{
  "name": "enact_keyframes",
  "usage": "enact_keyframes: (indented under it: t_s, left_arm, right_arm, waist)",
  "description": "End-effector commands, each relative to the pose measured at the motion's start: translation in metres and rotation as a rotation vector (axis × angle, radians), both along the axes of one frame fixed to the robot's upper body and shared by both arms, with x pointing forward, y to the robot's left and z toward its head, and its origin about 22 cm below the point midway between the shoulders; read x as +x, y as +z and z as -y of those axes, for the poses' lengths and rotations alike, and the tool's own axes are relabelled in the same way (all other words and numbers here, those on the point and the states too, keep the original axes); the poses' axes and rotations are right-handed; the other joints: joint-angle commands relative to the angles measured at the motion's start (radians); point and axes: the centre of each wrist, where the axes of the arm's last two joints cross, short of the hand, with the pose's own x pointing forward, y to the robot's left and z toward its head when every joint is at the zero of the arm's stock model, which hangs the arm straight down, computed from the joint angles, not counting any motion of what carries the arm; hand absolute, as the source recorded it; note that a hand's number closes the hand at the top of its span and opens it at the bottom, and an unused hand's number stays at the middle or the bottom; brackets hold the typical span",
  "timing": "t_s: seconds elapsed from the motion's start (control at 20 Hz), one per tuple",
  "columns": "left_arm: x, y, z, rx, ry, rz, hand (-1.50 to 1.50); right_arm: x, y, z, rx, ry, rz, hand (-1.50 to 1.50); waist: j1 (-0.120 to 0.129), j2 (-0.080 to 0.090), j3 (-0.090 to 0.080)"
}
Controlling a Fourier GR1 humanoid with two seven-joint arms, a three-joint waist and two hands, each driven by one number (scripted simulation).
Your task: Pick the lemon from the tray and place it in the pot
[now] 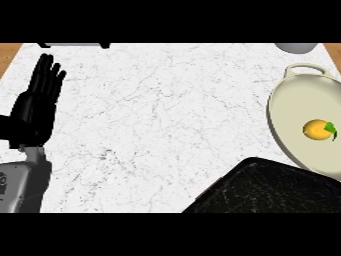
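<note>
A yellow-orange lemon (pixel 317 129) with a small green leaf lies inside the cream oval pot (pixel 289 100) at the counter's right side. The black tray (pixel 276 191) sits at the lower right, just in front of the pot, and nothing shows on it. My left hand (pixel 38 102) stands open at the far left, fingers straight and pointing up, far from both the pot and the tray. My right hand shows nowhere in the head view.
The white marble counter (pixel 158 115) spreads between my left hand and the pot. A pale rounded object (pixel 298 47) is cut off at the top right, and a dark-edged item (pixel 73 45) sits at the top left. Wood shows past the counter's left and right edges.
</note>
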Motion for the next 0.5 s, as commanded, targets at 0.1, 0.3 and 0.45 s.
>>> enact_keyframes:
  t_s: [0.1,0.3,0.45]
  left_arm:
    - [0.004,0.001,-0.009,0.015,-0.005,0.000,0.00]
    - [-0.003,0.009,-0.008,0.002,-0.021,0.004,0.00]
    - [0.007,0.005,0.000,-0.008,-0.028,0.009,0.00]
  right_arm:
    - [-0.031,0.010,0.041,0.133,-0.059,0.061,-1.50]
    - [-0.059,0.008,0.062,0.121,-0.080,0.083,-1.50]
    - [-0.078,0.019,0.079,0.150,-0.103,0.093,-1.50]
  waist:
    - [0.011,0.006,0.002]
    - [0.023,0.008,0.004]
    - [0.015,0.015,0.006]
